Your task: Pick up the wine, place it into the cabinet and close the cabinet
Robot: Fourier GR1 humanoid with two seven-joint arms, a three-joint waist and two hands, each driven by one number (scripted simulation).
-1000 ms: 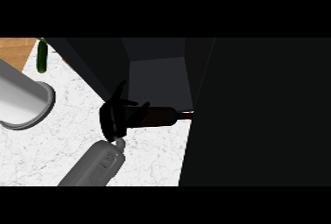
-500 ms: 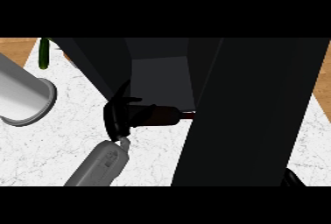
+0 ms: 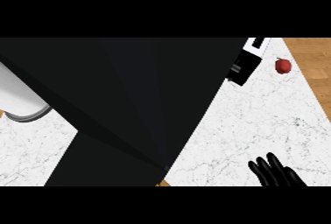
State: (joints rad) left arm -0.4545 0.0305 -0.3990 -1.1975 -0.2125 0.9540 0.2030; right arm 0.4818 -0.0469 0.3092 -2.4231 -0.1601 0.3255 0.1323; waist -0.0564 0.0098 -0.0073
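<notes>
Head view, steeply downward. A dark slab of the cabinet (image 3: 129, 100) is filling the field from 9 o'clock through centre to 6 o'clock; whether it is the door or a side wall cannot be told. The marble counter (image 3: 258, 118) is showing as a wedge from 1 to 5 o'clock and as a smaller patch at 8 o'clock. A pale cylinder (image 3: 16, 94) with a grey rim is entering at 9 o'clock, its identity unclear. The right hand (image 3: 275, 174) is resting at 5 o'clock, fingers straight and spread, holding nothing. A black-and-white object (image 3: 244, 65) is peeking from behind the slab at 1 o'clock, with a small red fruit (image 3: 282, 65) just beside it, toward 2 o'clock.

The wine is showing nowhere: it is lying on no visible part of the counter, so it is probably behind the dark slab, well apart from the right hand and toward its 10 o'clock. The left hand is also out of sight, and its state cannot be told.

Judged step: seating the bottle, or shutting the door. Doing it well means standing the bottle upright and deep on the shelf, letting go fully, then pushing the door along its arc with the fingers clear of the closing edge.
</notes>
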